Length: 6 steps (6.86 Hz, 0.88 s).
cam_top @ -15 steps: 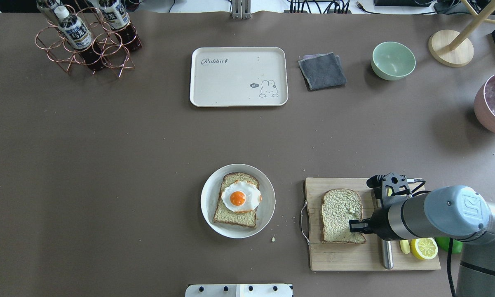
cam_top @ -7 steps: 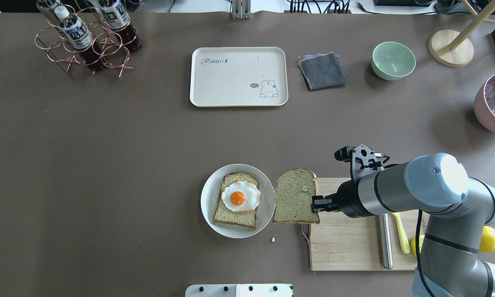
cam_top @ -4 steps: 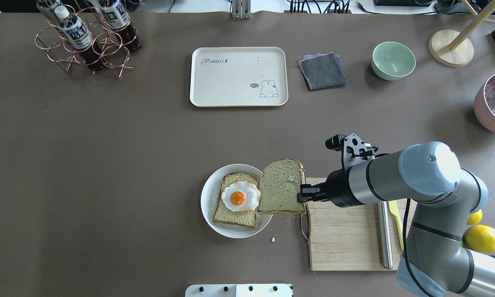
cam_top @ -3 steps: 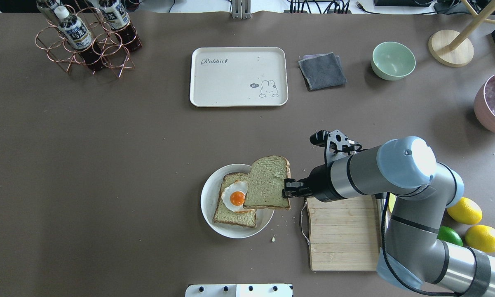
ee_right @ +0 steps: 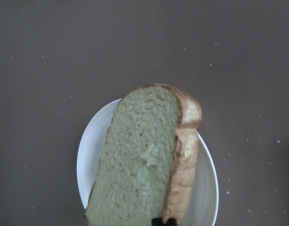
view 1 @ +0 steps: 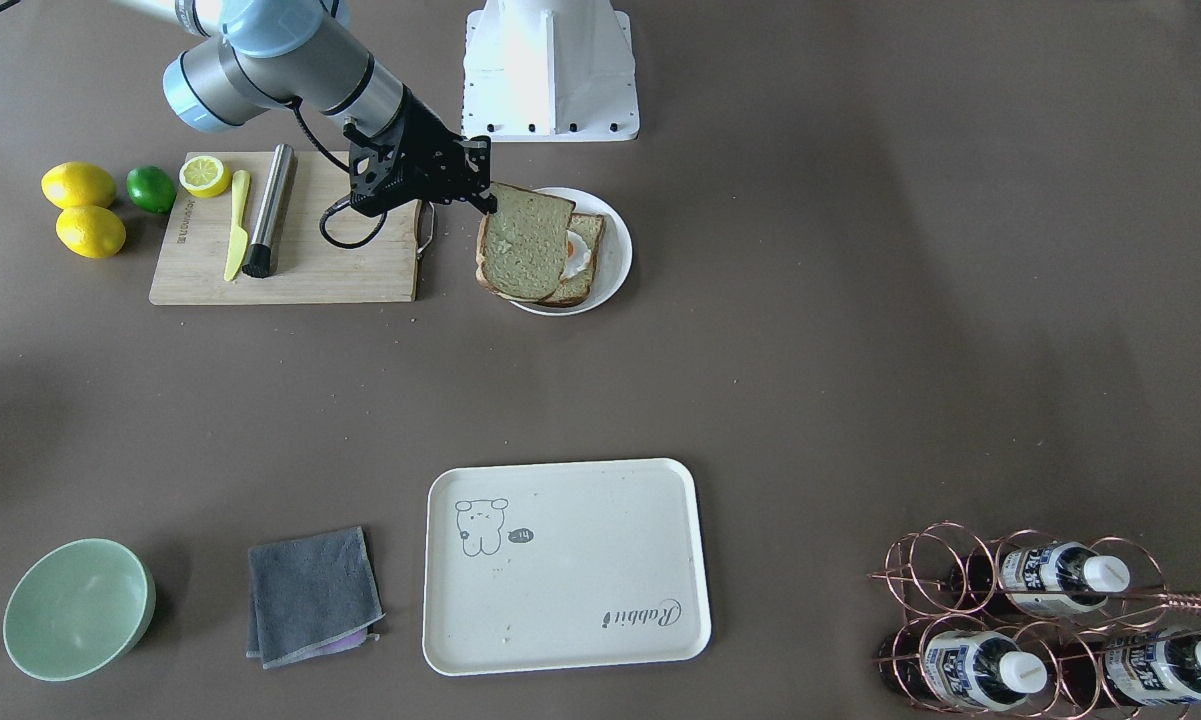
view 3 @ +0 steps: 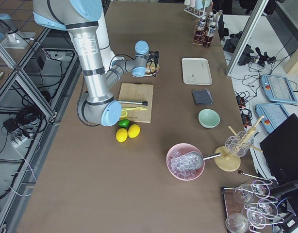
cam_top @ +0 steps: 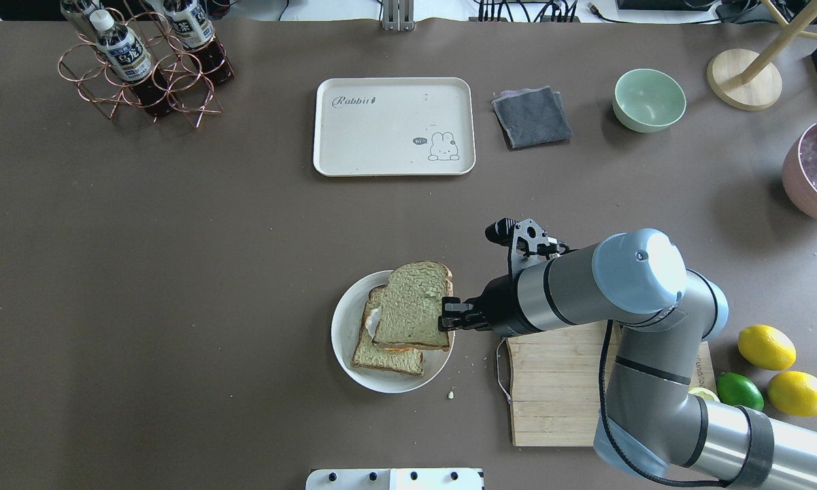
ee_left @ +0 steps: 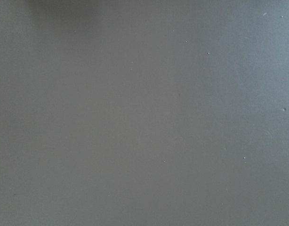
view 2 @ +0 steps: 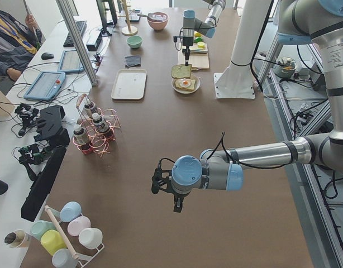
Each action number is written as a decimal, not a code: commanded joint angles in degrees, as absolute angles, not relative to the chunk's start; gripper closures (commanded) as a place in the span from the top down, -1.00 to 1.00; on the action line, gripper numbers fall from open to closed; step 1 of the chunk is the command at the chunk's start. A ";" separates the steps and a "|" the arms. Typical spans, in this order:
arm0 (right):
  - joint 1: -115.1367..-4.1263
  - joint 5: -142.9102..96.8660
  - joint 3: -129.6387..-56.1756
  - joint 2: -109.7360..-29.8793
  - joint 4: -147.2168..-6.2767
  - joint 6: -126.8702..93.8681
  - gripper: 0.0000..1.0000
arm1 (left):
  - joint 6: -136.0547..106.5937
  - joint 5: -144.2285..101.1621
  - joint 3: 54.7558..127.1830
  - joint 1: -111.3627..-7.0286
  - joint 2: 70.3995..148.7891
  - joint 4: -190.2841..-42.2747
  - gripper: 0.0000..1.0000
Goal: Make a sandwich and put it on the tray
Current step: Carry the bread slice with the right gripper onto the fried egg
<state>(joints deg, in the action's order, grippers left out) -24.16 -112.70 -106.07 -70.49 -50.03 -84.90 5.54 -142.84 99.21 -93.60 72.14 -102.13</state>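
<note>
Misalignment was the main risk. The right gripper [cam_top: 449, 318] pinched the top bread slice [cam_top: 411, 306] by one crust edge and held it tilted over the plate [cam_top: 343, 340]. The bottom slice [cam_top: 388, 359] lay on that plate with the egg [view 1: 572, 256] on top of it.

The held slice sat skewed and offset toward the far side of the lower one. A release from there would likely have left the sandwich crooked, with a corner overhanging. Held by a single edge, the slice could also have sagged or slipped from the grip. How far above the egg it hung was hard to judge from these angles, and a drop from height might have pushed the egg sideways.

The tray [cam_top: 394, 126] stood well apart across the table [cam_top: 177, 272]. The left gripper [view 2: 177, 204] hung far from the food, and I could not tell whether it was spread or pressed together.
</note>
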 commanded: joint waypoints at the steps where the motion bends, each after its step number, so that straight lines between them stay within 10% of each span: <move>1: -21.72 -112.24 -105.30 -69.70 -49.83 -85.17 -1.00 | 5.54 -142.91 99.58 -93.60 72.07 -102.13 0.95; 6: -21.36 -110.48 -103.27 -68.20 -49.83 -87.28 -1.00 | 5.54 -142.91 100.02 -93.60 72.07 -102.13 0.95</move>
